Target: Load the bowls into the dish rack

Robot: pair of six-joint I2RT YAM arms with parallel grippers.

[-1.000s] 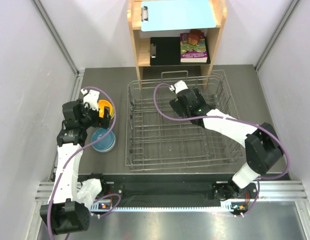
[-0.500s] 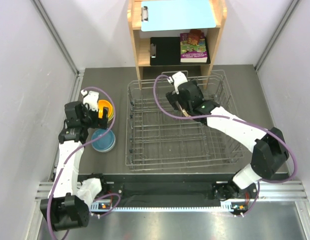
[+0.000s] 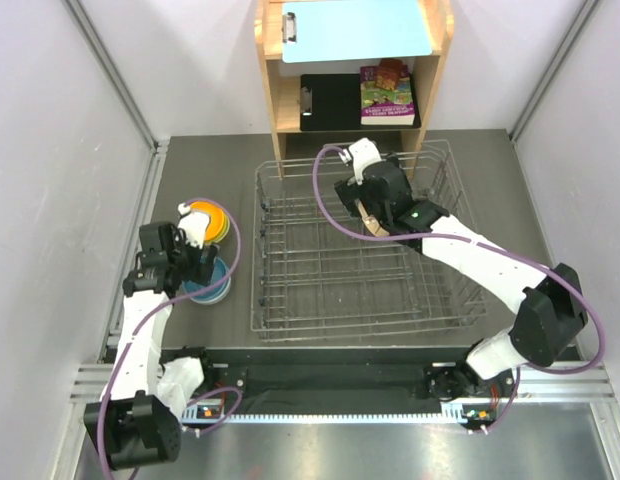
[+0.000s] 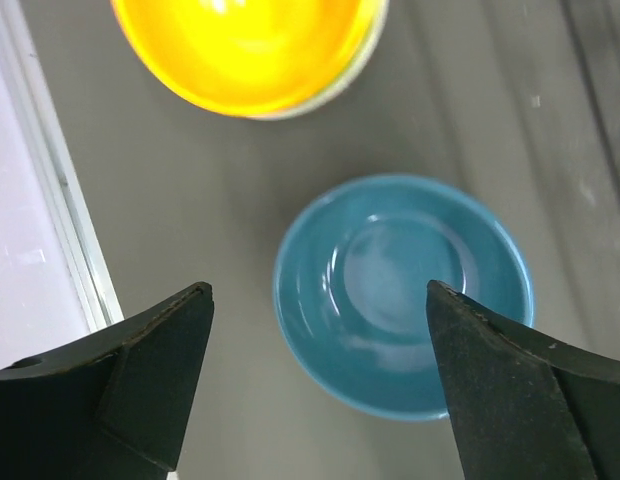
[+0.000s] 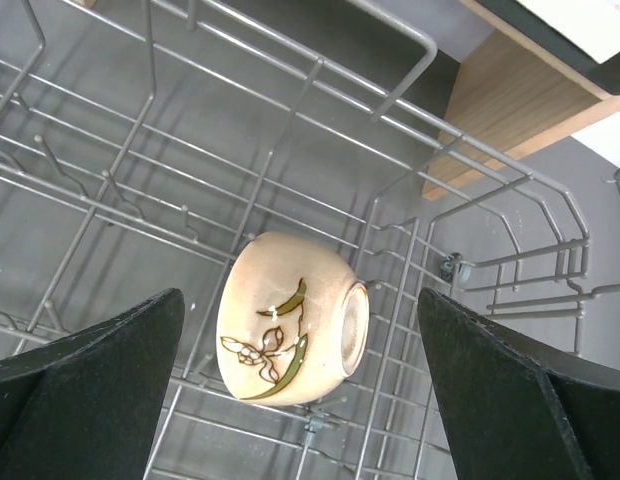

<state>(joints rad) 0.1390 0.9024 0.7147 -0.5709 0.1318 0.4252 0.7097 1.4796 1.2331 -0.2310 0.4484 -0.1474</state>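
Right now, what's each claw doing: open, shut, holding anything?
Left claw: open, empty, over the blue bowl.
Right claw: open, empty, over the beige bowl.

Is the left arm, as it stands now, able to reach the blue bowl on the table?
Probably yes. The left gripper hangs open right above the blue bowl. Nothing lies on the bowl or between it and the gripper, and the orange bowl sits apart from it, so the way down looks free.

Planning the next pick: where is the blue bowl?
Top view, left side: the blue bowl sits just nearer than the orange bowl, left of the dish rack, under the left gripper.
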